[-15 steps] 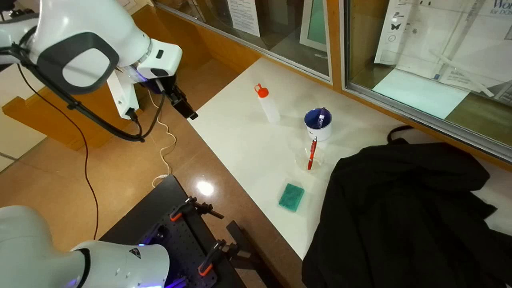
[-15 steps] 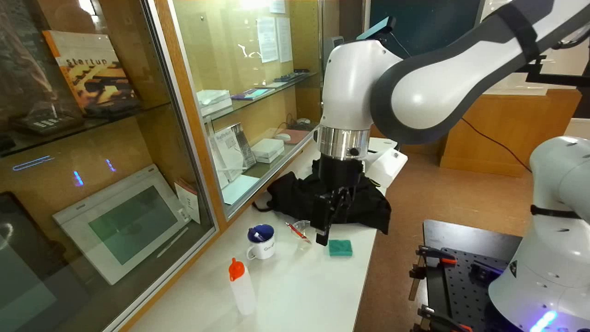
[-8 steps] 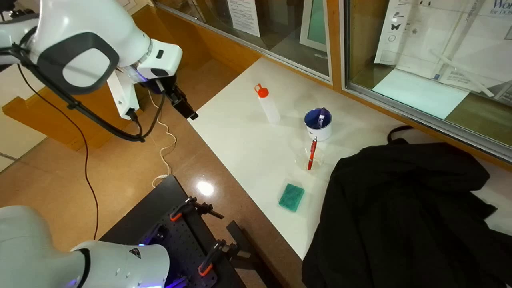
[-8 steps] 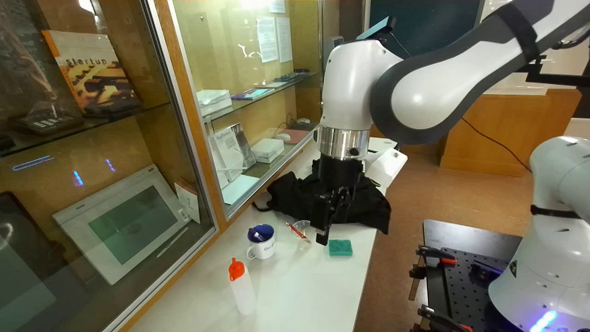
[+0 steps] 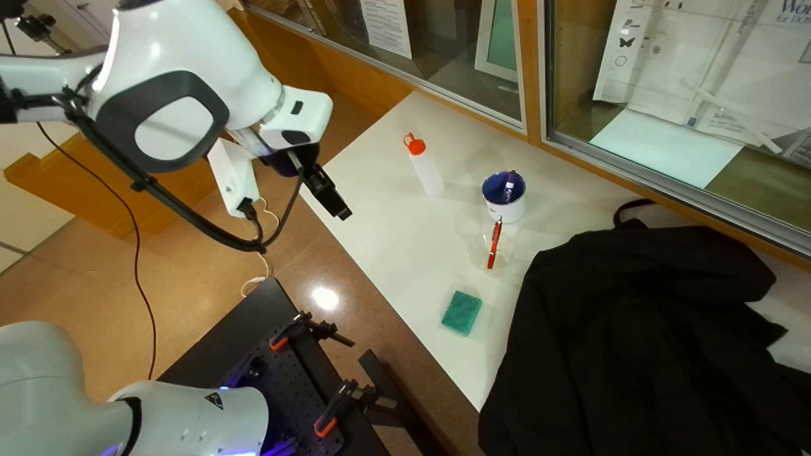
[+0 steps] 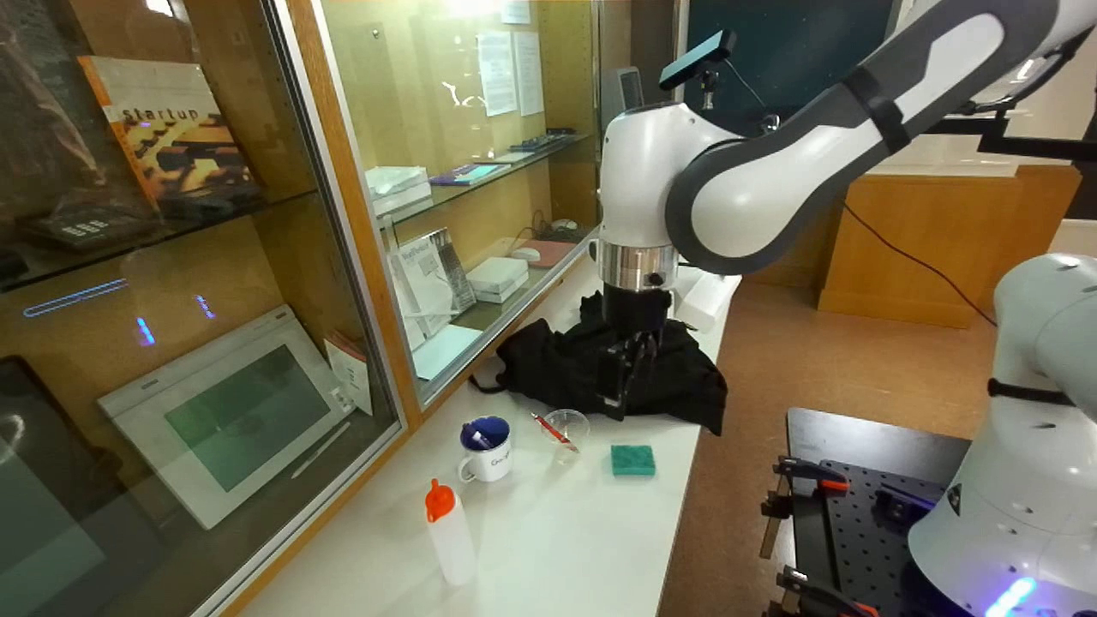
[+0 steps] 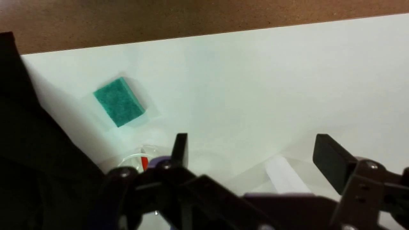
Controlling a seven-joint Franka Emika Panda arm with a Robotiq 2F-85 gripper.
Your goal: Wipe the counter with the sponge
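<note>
The sponge [image 5: 462, 313] is a flat teal-green pad lying on the cream-white counter [image 5: 386, 234], near its front edge. It also shows in an exterior view [image 6: 632, 460] and at the left of the wrist view [image 7: 119, 102]. My gripper [image 5: 344, 214] is in the air, well above the counter and apart from the sponge. In an exterior view the gripper [image 6: 614, 403] appears in front of the black cloth. In the wrist view the gripper's fingers [image 7: 250, 143] are wide apart with nothing between them, and the sponge lies left of and beyond the left finger.
A big black cloth [image 5: 633, 342] lies close beside the sponge. A clear cup [image 6: 567, 422] with a red pen [image 5: 494, 244], a blue-lined white mug [image 5: 505, 206] and a white bottle with orange cap [image 5: 426, 168] stand on the counter. Glass cabinets [image 6: 480, 343] line its back.
My gripper and arm have moved right and downward in an exterior view, to over the counter's front edge. The sponge and other objects have not moved.
</note>
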